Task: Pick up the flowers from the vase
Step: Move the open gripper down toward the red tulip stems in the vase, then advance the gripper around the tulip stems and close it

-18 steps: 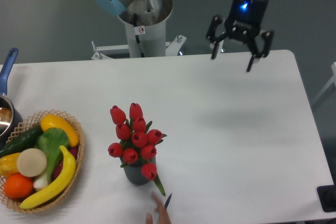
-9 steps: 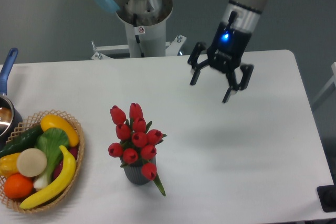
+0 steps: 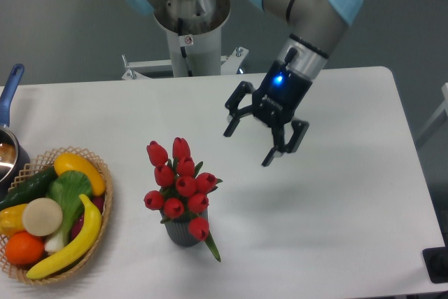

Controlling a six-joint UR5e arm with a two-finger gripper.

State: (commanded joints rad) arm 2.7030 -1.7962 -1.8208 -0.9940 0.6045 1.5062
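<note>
Currently the gripper (image 3: 248, 146) is hanging above the white table (image 3: 336, 201) with its two fingers spread apart and nothing between them; a blue light is glowing on its body. It is sitting up and to the right of the flowers (image 3: 179, 181), well apart from them. The red tulip buds are standing upright in the vase (image 3: 183, 232), a dark grey ribbed cup near the front of the table; one bud and a green leaf are drooping over its right side. A wicker basket (image 3: 98, 232) at the left edge is holding bananas (image 3: 73, 243), an orange (image 3: 23, 248), a cucumber (image 3: 28, 187) and other produce. A pot with a blue handle (image 3: 10, 87) is showing at the far left.
</note>
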